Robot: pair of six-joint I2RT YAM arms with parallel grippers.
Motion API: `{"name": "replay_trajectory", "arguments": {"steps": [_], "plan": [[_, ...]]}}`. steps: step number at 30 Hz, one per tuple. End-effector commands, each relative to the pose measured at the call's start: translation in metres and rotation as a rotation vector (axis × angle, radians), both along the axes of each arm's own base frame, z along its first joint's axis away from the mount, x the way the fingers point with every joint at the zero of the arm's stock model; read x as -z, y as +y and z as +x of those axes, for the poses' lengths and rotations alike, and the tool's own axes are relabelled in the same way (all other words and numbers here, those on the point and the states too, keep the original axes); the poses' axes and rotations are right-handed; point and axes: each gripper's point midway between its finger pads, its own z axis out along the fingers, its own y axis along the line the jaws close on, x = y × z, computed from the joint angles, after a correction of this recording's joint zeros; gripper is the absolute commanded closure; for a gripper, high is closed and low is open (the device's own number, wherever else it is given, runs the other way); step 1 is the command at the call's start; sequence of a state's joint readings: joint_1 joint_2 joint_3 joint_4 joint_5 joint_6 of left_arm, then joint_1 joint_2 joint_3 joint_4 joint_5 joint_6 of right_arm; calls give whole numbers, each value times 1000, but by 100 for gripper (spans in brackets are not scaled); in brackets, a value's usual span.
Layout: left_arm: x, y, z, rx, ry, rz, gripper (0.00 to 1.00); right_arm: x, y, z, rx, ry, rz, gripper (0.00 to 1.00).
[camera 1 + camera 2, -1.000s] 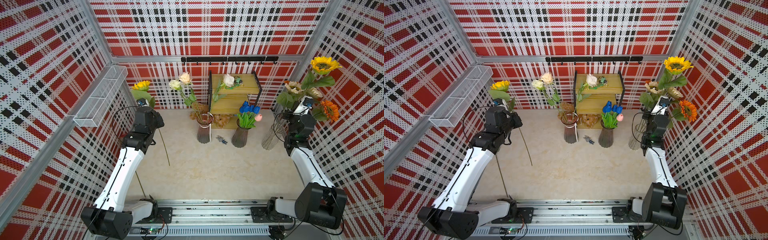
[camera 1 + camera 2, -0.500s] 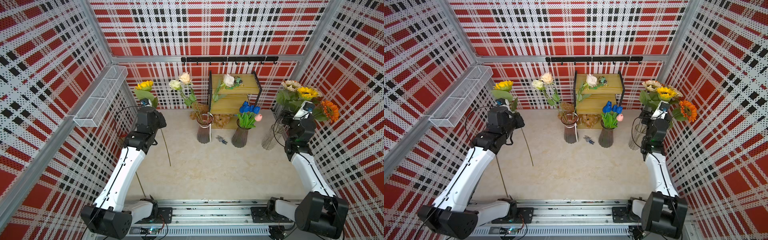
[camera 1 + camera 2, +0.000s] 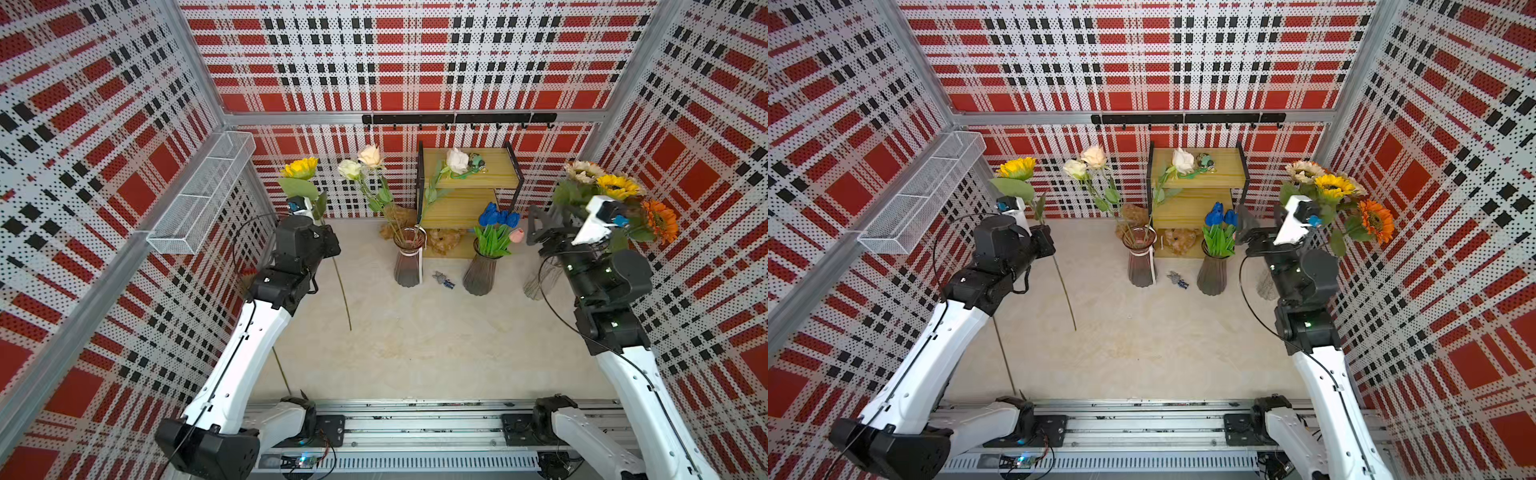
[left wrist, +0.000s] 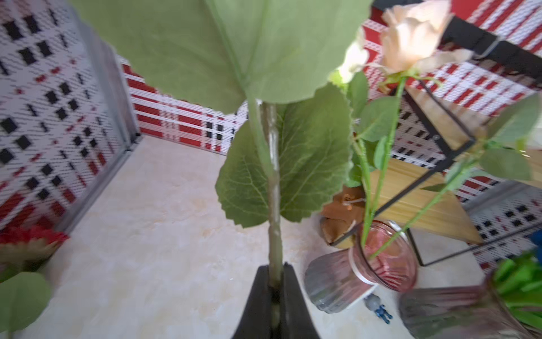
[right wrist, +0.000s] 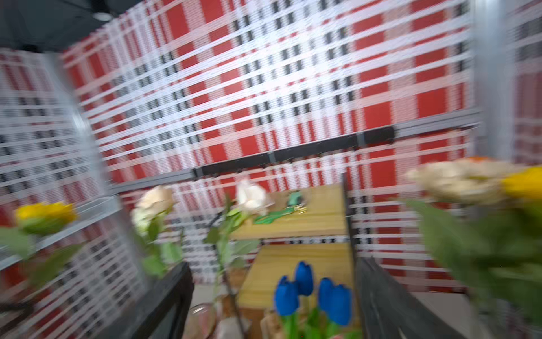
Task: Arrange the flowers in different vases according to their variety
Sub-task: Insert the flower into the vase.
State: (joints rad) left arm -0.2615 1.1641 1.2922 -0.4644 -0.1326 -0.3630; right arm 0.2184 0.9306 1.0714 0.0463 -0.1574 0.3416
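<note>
The beige worktop [image 3: 415,353] lies open in the middle. My left hand [image 4: 275,278], raised near the left plaid wall [image 3: 104,199], pinches the yellow sunflower [image 3: 300,167] upright by its stem. My right hand [image 3: 544,228] gapes beside the clear ribbed glass vase [image 3: 540,279].

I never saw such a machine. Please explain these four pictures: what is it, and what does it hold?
Two white robot arms stand at a table, each ending in a pincer. Two pictures look down from above; the other two come from cameras on the wrists. On the table stand three vases: the rose vase, the tulip vase and the clear vase with sunflowers. The left pincer is shut on the stem of a yellow sunflower; the right pincer is open and empty.
</note>
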Motion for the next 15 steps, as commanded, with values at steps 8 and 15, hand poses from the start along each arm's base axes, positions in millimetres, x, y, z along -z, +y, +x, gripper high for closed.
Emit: {"name": "replay_trajectory", "arguments": {"steps": [8,15], "plan": [[-33,-61,-8,228,-121,-119,100,102,216,-13,-553,334,-201,17],[-34,-88,-16,301,-132,-159,100,121,277,-8,-669,353,-209,21]]}}
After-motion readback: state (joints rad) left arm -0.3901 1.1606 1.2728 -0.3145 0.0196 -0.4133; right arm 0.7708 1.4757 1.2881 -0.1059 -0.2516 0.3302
